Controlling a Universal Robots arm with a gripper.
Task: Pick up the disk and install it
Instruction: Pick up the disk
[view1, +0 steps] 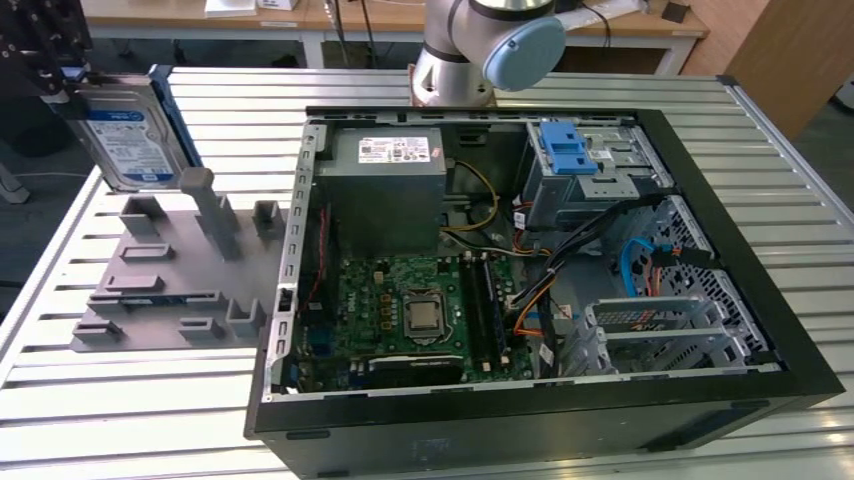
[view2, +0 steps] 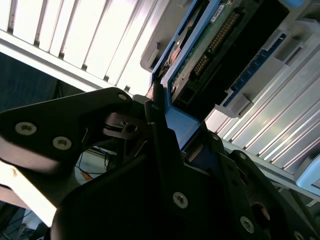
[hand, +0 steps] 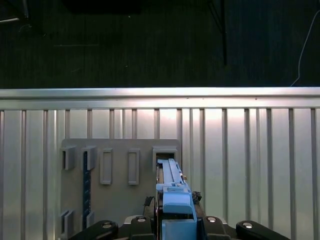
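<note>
Gripper (view1: 56, 70) is clamped on the upper edge of the disk (view1: 127, 135), with fingers (view2: 156, 125) pressed against its blue rail from both sides. The disk stands on edge over the grey fixture (view1: 147, 290); contact with it cannot be told. The open case (view1: 534, 420) lies to the exterior view's right.

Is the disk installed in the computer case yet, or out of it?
Out. The disk stands on edge in the gripper at the grey holder, outside the open case.
</note>
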